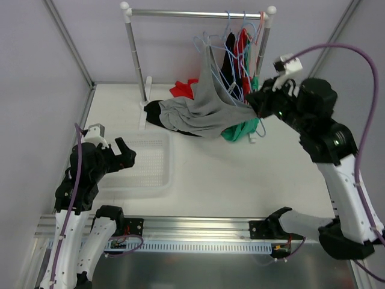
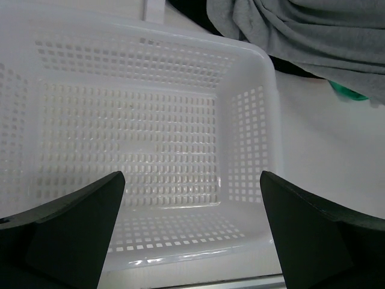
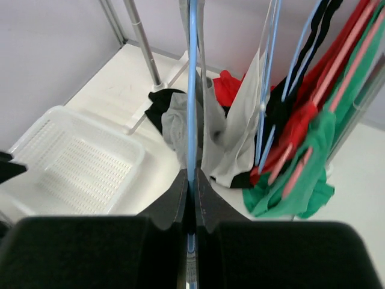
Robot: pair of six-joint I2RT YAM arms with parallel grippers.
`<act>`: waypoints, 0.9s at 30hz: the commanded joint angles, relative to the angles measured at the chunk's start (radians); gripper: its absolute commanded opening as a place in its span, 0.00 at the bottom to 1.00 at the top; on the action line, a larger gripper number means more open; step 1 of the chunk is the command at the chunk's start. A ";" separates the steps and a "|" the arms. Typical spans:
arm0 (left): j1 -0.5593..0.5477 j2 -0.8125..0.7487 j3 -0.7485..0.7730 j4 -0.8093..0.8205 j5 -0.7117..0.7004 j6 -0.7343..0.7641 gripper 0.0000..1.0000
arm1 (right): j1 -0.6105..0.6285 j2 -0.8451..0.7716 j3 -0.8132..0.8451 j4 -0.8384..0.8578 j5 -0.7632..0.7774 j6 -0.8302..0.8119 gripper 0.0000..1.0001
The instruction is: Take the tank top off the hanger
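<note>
Task at early stage, judging by layout: grey tank top (image 1: 204, 111) hangs on blue hanger (image 3: 192, 90) at rack (image 1: 135, 54), hem trailing onto surface (image 1: 240, 174). Right fingers (image 3: 174, 205) pressed together, pinching hanger wire. Left fingers (image 2: 78, 223) spread, empty, above white basket (image 2: 252, 138). Sliding straps off hanger remains. Other hangers crowd right side. Open surface lies left, toward basket.

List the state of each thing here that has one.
Light blue wire hanger: clamped by the right gripper.
Right gripper: jaws shut on that hanger.
Grey tank top: on the hanger, lower part lying on the white table.
White perforated plastic basket: empty.
Left gripper: jaws open, over the basket.
</note>
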State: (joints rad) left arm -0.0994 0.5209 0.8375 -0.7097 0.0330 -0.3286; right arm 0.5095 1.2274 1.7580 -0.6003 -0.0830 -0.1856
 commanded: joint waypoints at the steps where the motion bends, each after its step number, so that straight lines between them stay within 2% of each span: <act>1: -0.008 0.028 0.084 0.082 0.131 -0.030 0.99 | 0.003 -0.248 -0.104 -0.064 -0.008 0.074 0.00; 5: -0.017 0.097 0.167 0.197 0.235 -0.061 0.99 | 0.003 -0.448 -0.219 -0.173 0.002 0.101 0.00; 8: -0.097 0.212 0.273 0.240 0.272 -0.070 0.99 | 0.003 -0.576 -0.241 -0.263 0.054 0.106 0.00; 9: -0.202 0.238 0.325 0.246 0.215 -0.064 0.99 | 0.003 -0.601 -0.229 -0.300 0.061 0.106 0.00; 12: -0.348 0.350 0.426 0.285 0.168 -0.050 0.99 | 0.004 -0.655 -0.155 -0.361 0.074 0.103 0.00; 13: -0.458 0.405 0.452 0.305 0.150 -0.032 0.99 | 0.003 -0.663 -0.137 -0.407 0.069 0.104 0.00; 15: -0.609 0.461 0.541 0.323 0.058 0.008 0.99 | 0.003 -0.667 -0.103 -0.449 0.049 0.101 0.00; 16: -0.757 0.491 0.570 0.331 -0.040 0.037 0.99 | 0.003 -0.667 -0.094 -0.492 0.046 0.101 0.00; 20: -0.956 0.657 0.676 0.421 -0.214 0.167 0.99 | 0.003 -0.674 -0.089 -0.570 0.072 0.095 0.00; 27: -1.022 0.858 0.811 0.538 -0.260 0.215 0.97 | 0.003 -0.709 -0.097 -0.624 0.029 0.109 0.00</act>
State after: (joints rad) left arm -1.1023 1.3441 1.5871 -0.2756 -0.1543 -0.1745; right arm 0.5095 0.5392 1.6550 -1.2282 -0.0341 -0.0917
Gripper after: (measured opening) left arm 0.972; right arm 0.035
